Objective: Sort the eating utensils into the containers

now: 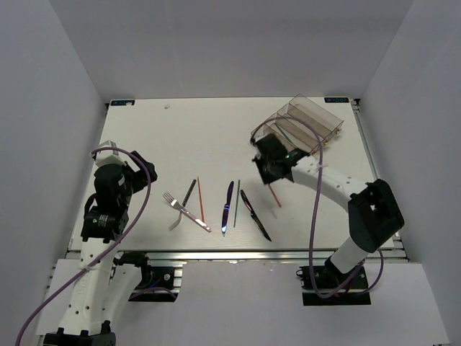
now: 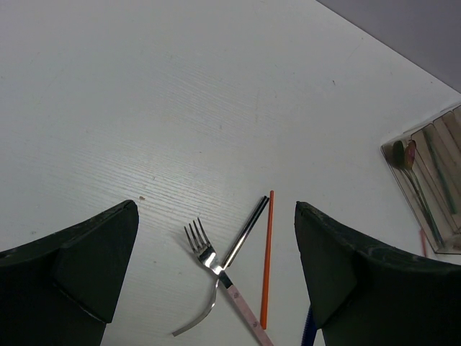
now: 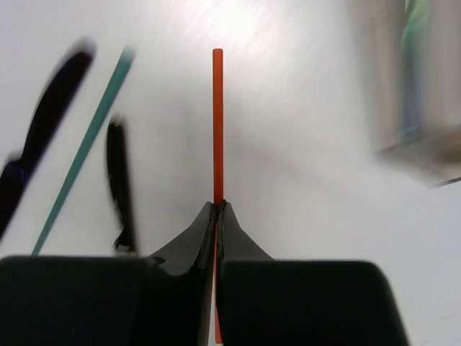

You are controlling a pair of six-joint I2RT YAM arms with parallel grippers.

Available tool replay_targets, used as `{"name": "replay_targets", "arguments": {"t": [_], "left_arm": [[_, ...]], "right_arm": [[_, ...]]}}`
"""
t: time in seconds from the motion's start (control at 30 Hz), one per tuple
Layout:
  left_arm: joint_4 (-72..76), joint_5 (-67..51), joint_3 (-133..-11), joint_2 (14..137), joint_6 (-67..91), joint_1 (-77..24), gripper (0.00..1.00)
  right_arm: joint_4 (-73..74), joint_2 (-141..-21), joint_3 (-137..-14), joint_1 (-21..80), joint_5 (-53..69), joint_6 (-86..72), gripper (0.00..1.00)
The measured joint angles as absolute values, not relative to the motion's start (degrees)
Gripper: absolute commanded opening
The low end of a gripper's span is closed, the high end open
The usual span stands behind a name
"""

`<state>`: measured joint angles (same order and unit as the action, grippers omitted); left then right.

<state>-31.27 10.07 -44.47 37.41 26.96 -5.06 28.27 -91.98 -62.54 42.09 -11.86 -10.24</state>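
Note:
My right gripper (image 1: 272, 164) is shut on an orange chopstick (image 3: 217, 122) and holds it above the table, just in front of the clear divided tray (image 1: 317, 108). The stick's lower end (image 1: 276, 198) hangs out below. The tray holds spoons (image 2: 403, 155) and a green stick. On the table lie a silver fork (image 1: 184, 209), a dark-handled utensil with a curved silver end, another orange chopstick (image 1: 200, 198), a blue knife (image 1: 227, 207), a green chopstick (image 1: 236, 203) and a black knife (image 1: 255, 214). My left gripper (image 2: 216, 209) is open and empty, off to the left of the fork (image 2: 205, 252).
The tray sits at the table's far right corner, turned at an angle. In the right wrist view its wall (image 3: 418, 94) is to the right and the green chopstick (image 3: 86, 144) and black knife (image 3: 121, 180) to the left. White walls enclose the table.

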Motion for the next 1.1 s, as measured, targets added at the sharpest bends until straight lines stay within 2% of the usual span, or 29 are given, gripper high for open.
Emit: {"name": "replay_targets", "arguments": {"t": [0.2, 0.47, 0.73, 0.83, 0.87, 0.9, 1.03, 1.07, 1.1], "left_arm": [[-31.24, 10.04, -44.47, 37.58, 26.94, -5.06, 0.98], [-31.27, 9.85, -44.47, 38.41, 26.79, -5.13, 0.98], [-31.24, 9.8, -44.47, 38.68, 26.79, -5.5, 0.98], [-31.27, 9.8, -44.47, 39.03, 26.79, -5.5, 0.98], [-31.27, 9.82, -44.47, 39.09, 26.79, -5.5, 0.98], [-31.27, 9.8, -44.47, 39.11, 26.79, -5.5, 0.98], [-31.27, 9.76, -44.47, 38.63, 26.57, -5.5, 0.98], [-31.27, 9.69, -44.47, 38.3, 26.48, -5.5, 0.98], [-31.24, 9.61, -44.47, 37.95, 26.39, -5.52, 0.98]], "right_arm": [[26.5, -95.22, -79.02, 29.32, -15.09, 6.92, 0.0], [25.76, -114.15, -101.19, 22.68, -18.26, 26.2, 0.0], [26.0, -122.69, -106.06, 20.23, -16.32, 33.91, 0.0], [26.02, -123.15, -106.08, 19.79, -16.12, 34.44, 0.21], [26.02, -123.17, -106.08, 19.75, -16.16, 34.61, 0.37], [26.0, -123.17, -106.08, 19.73, -16.16, 34.63, 0.47], [25.98, -123.17, -106.08, 19.73, -15.79, 34.37, 0.53], [26.02, -123.17, -106.08, 19.73, -15.59, 34.09, 0.79], [26.0, -123.17, -106.08, 19.73, -15.22, 33.06, 0.89]]}}
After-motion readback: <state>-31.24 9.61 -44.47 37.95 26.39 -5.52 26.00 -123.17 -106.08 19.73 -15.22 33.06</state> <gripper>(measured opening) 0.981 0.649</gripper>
